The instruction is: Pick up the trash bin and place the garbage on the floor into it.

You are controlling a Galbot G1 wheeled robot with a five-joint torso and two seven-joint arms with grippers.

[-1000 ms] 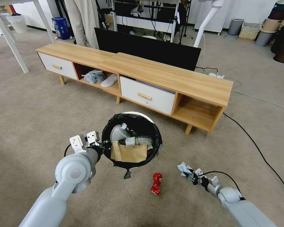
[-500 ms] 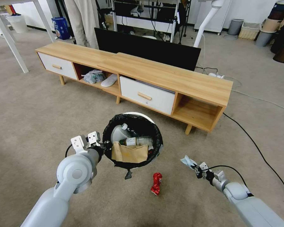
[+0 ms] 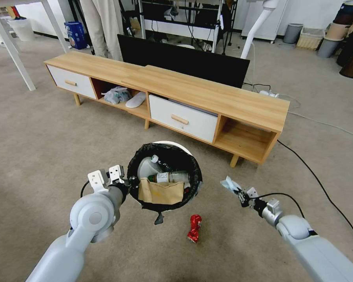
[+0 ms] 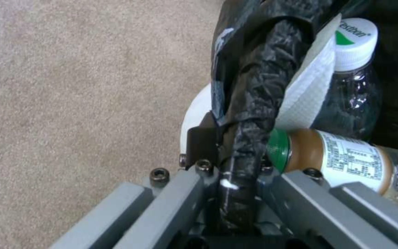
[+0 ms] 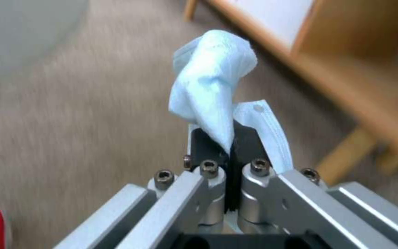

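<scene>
Lifted off the carpet, the mask (image 3: 228, 184) now rides clamped in the right gripper (image 3: 239, 192) at lower right; the bin (image 3: 164, 175), rim pinched by the left gripper (image 3: 126, 182), hangs just left of it.

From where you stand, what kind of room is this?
Probably a lab or office staged as a living room: a low wooden cabinet in front of a black flat screen on beige carpet, with metal-framed desks and loose black cables behind.
</scene>
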